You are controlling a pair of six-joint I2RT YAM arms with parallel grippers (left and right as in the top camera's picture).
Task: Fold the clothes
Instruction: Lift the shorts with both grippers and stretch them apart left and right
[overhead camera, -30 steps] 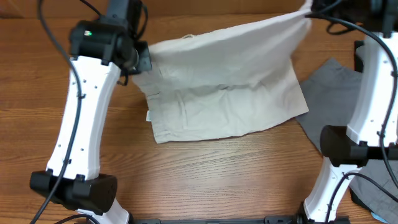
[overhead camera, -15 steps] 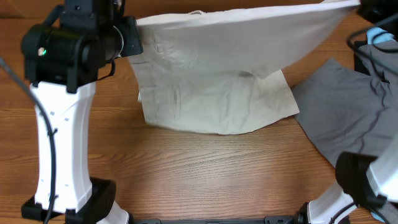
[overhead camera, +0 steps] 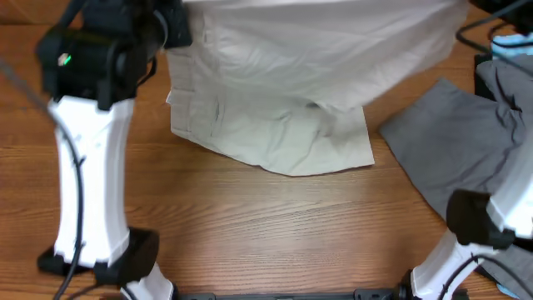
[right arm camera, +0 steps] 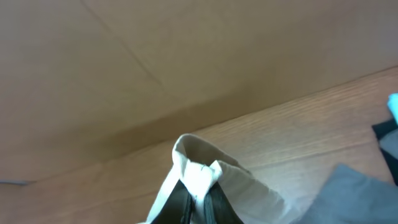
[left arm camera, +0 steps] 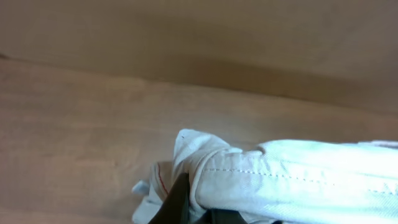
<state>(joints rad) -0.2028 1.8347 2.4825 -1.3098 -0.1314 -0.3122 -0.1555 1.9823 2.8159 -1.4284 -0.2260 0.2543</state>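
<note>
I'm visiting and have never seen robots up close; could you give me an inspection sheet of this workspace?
Surface: wooden table.
Job's things: beige shorts, upper edge lifted, lower part lying on the table.
Clutter: grey garment at the right; light blue item beyond it.
Grippers: left gripper and right gripper each shut on the shorts.
Cables: black cable along the left arm.
Surroundings: plain brown wall behind the table.

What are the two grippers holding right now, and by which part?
Both hold the beige shorts: the left gripper pinches one corner of the lifted edge, the right gripper the opposite corner.
</note>
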